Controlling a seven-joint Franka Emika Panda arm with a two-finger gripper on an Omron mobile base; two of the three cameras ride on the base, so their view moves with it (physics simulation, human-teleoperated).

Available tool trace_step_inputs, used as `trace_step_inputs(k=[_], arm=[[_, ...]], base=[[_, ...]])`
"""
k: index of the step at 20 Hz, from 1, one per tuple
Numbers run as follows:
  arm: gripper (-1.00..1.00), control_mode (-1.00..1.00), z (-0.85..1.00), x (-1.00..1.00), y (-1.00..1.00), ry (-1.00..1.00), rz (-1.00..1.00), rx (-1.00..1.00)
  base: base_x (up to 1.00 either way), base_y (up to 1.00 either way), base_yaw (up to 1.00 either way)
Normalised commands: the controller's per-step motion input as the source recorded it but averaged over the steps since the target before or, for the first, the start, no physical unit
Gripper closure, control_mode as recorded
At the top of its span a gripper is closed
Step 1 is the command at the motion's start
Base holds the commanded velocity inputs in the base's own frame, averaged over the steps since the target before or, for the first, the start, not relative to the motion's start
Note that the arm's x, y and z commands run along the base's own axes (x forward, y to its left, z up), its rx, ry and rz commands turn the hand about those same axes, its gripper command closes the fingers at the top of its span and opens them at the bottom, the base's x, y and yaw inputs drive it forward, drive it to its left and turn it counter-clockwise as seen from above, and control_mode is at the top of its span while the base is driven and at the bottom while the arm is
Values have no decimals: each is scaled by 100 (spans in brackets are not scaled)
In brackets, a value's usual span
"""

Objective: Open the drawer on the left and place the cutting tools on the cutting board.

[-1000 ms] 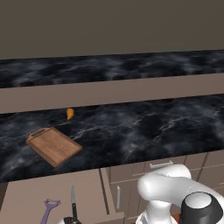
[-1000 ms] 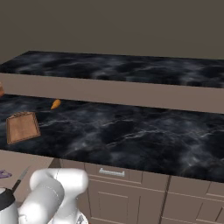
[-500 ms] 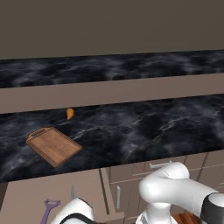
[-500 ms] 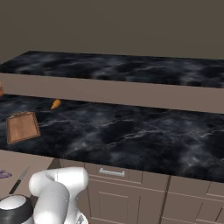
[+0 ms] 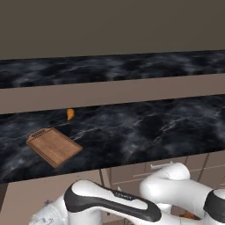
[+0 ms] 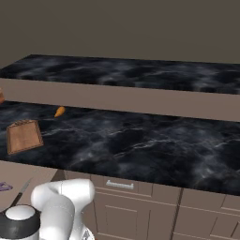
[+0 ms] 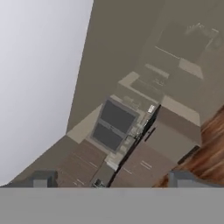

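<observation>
The drawer (image 6: 35, 172) stands pulled open below the counter at the lower left, its pale floor showing. In it lie the purple peeler (image 6: 4, 186) and the small knife (image 6: 20, 192), half cut off by the frame edge and my arm. In the left base view my arm lies across the open drawer (image 5: 24, 197), and a speck of purple from the peeler (image 5: 47, 202) shows beside it. The cutting board (image 5: 53, 146) (image 6: 23, 136) lies flat and bare on the black counter. My gripper (image 7: 111, 181) is open, its fingertips (image 7: 41, 179) wide apart around nothing, aimed across the room.
A small orange object (image 5: 70, 114) (image 6: 59, 111) sits on the counter behind the board. A raised black ledge (image 6: 140, 75) runs along the back. A narrower shut drawer with a silver handle (image 6: 119, 184) lies right of the open one. The hand view looks at distant cabinets and wood floor.
My arm has come up into view over the open drawer, and in the left base view it now hides the knife and most of the peeler. Board and orange object stay put.
</observation>
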Motion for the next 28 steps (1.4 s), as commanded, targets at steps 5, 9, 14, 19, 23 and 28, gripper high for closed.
trace_step_inputs(k=[5,9,14,19,23,28], arm=[[-100,-100,83,10,-2,40,0,12],[-100,-100,87,20,-8,27,0,8],[-100,-100,70,18,-27,18,0,1],[-100,-100,20,39,-55,9,-8,-11],[-100,-100,7,22,-69,0,-20,-31],[-100,-100,23,0,-71,0,-20,-35]], base=[[0,0,0],[0,0,0],[0,0,0],[0,0,0],[0,0,0],[0,0,0]])
